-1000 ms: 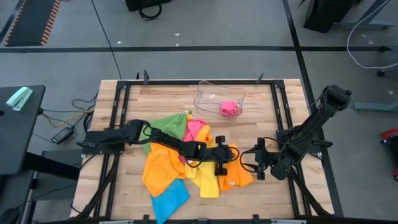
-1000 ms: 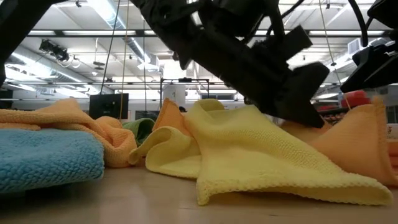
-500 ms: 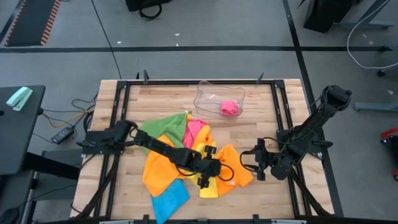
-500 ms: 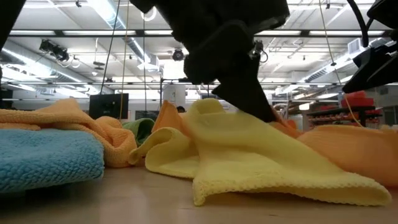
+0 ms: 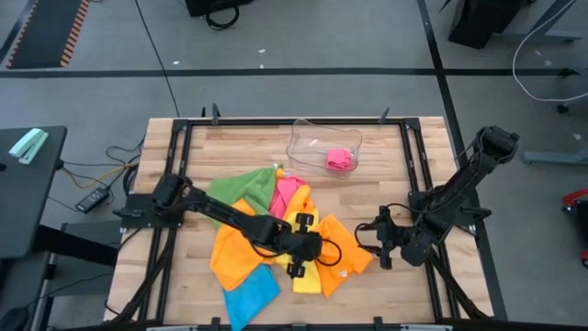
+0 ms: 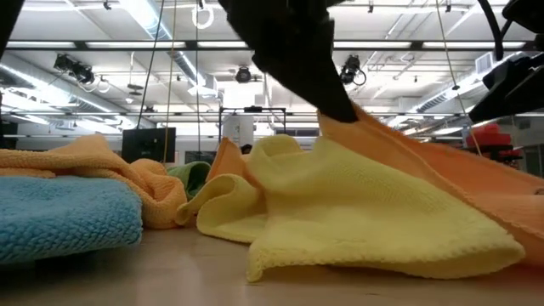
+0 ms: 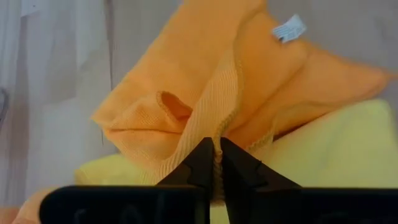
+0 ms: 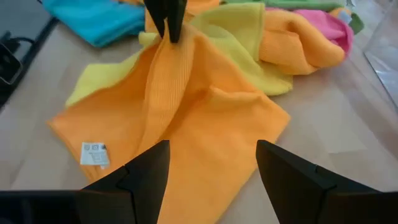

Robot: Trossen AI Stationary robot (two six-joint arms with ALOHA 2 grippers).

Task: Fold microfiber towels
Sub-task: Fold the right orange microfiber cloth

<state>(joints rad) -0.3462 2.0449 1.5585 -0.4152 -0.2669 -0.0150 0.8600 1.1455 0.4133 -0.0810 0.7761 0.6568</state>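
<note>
Several microfiber towels lie heaped mid-table: green (image 5: 237,188), pink (image 5: 288,193), a crumpled orange one (image 5: 231,253), yellow (image 5: 309,274) and blue (image 5: 250,296). A second orange towel (image 5: 347,246), with a white label (image 8: 94,154), lies at the heap's right, partly over the yellow one (image 6: 365,212). My left gripper (image 5: 317,253) is shut on it, above the yellow towel. To the right of that towel my right gripper (image 5: 369,241) waits open, its fingers (image 8: 146,174) wide apart with nothing between them. My left gripper pinches the orange towel's hemmed edge (image 7: 217,148) between its two fingertips (image 7: 202,163), slanting down from the table's left. The held edge (image 8: 169,38) is raised off the table. The cloth slopes down from it in folds, and its lower part (image 8: 186,143) rests on the table and on the yellow towel.
A clear plastic tray (image 5: 312,138) stands at the table's far middle with a pink cloth (image 5: 339,160) inside. Bare wood (image 5: 367,184) lies between tray and heap. A black frame rail (image 5: 409,156) runs along the table's sides.
My left gripper has moved up and toward the table's near-left, still shut on the orange towel's edge. That edge has been lifted and drawn over the yellow towel, while the towel's right part has stayed on the table.
</note>
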